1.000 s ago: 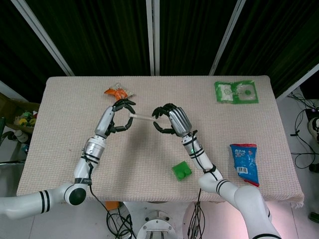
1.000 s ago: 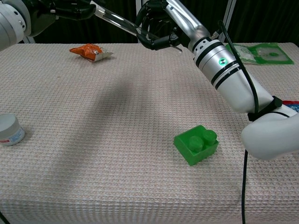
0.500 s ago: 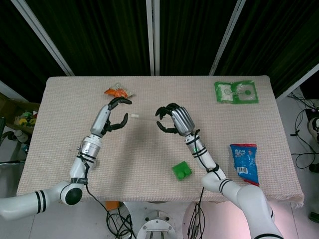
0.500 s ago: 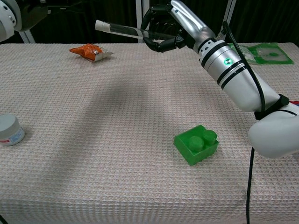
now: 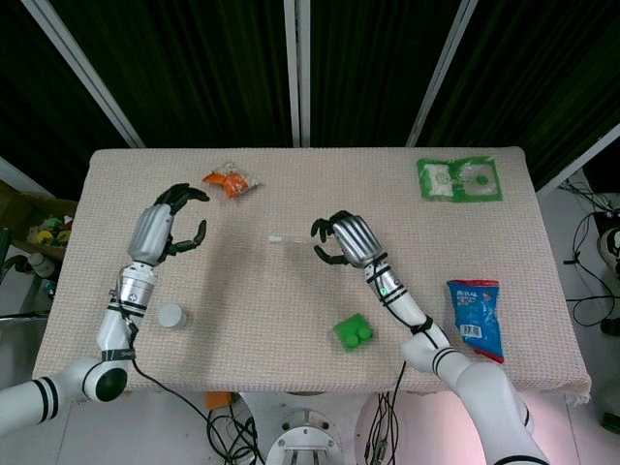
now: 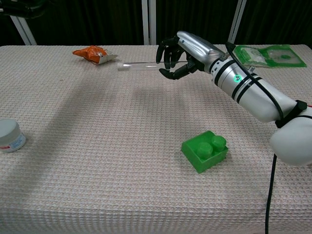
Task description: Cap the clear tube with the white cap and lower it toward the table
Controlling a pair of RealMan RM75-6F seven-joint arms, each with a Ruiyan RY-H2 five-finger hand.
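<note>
My right hand [image 5: 344, 240] pinches one end of the clear tube [image 5: 294, 237], which lies nearly level and points to the left. The white cap [image 5: 274, 236] sits on the tube's free end. In the chest view the right hand [image 6: 181, 54] holds the tube [image 6: 144, 64] low over the cloth, with the cap [image 6: 120, 67] near the orange packet. I cannot tell whether the tube touches the table. My left hand [image 5: 165, 228] hovers far to the left of the tube with its fingers apart and holds nothing.
An orange packet [image 5: 230, 180] lies at the back left. A green brick [image 5: 354, 332] sits near the front, and a small white jar [image 5: 171, 316] stands by my left arm. A green packet [image 5: 458, 179] and a blue pouch [image 5: 476, 315] lie on the right side.
My left hand let go of the tube and drew away to the left. The right hand carried the capped tube downward and a little toward the front.
</note>
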